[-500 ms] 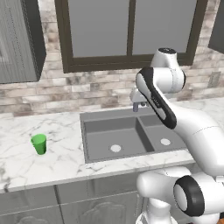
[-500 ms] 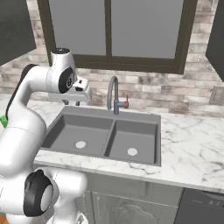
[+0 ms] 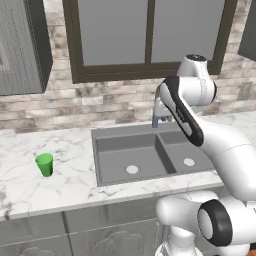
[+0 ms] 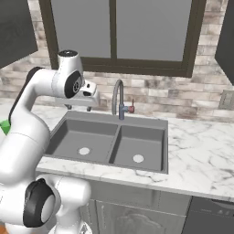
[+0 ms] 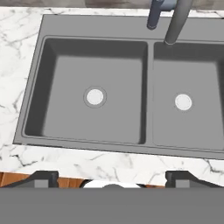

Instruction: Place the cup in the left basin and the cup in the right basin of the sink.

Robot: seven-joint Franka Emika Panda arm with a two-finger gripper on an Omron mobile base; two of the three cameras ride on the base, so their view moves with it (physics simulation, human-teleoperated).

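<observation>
A small green cup (image 3: 44,164) stands upright on the marble counter, well left of the dark grey sink (image 3: 125,131); a sliver of it (image 4: 3,126) peeks out behind my arm. My gripper (image 3: 161,119) (image 4: 78,107) hangs open and holds nothing, high over the front edge of the sink, well short of the faucet (image 4: 118,96). In the hand view its fingertips (image 5: 41,178) stand wide apart and look down on the left basin (image 5: 100,70) and the right basin (image 5: 188,74). Each basin shows a pale round drain and holds nothing. The cup is far from the gripper.
A brick backsplash and a dark-framed window (image 4: 114,32) rise behind the sink. The gooseneck faucet (image 5: 175,22) arches over the divider. Marble counter (image 4: 201,151) stretches on both sides. A dark wall cabinet (image 3: 22,45) hangs at upper left.
</observation>
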